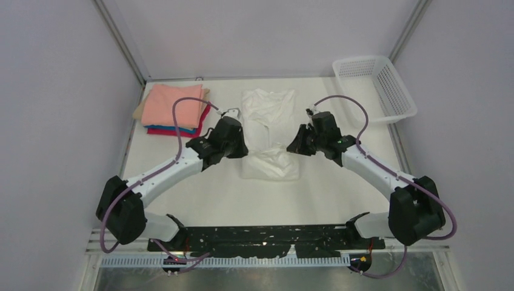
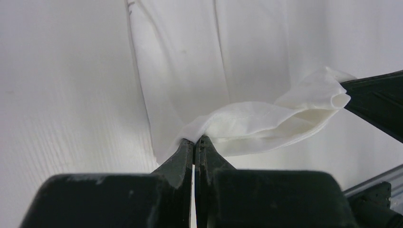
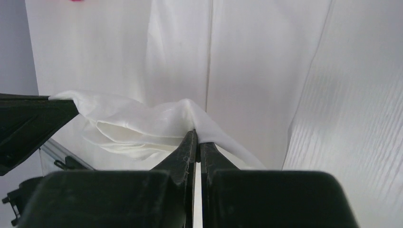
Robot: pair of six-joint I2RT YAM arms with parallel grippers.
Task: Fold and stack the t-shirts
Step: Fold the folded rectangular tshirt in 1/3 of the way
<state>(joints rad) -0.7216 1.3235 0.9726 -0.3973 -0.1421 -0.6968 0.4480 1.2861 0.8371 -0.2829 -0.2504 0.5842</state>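
A white t-shirt (image 1: 270,130) lies as a long strip in the middle of the table, its near end lifted off the surface. My left gripper (image 1: 242,144) is shut on the left corner of that raised hem (image 2: 247,123); the jaws (image 2: 196,140) pinch the cloth at their tips. On the other side my right gripper (image 1: 292,145) is shut on the right corner (image 3: 142,121), its jaws (image 3: 195,135) closed on the fold. The hem hangs slack between the two. A stack of folded t-shirts (image 1: 174,109), salmon-pink on top with blue and crimson under it, sits at the back left.
A white plastic mesh basket (image 1: 374,88) stands at the back right corner. Grey walls close in the table on the left, right and rear. Cables loop over both arms.
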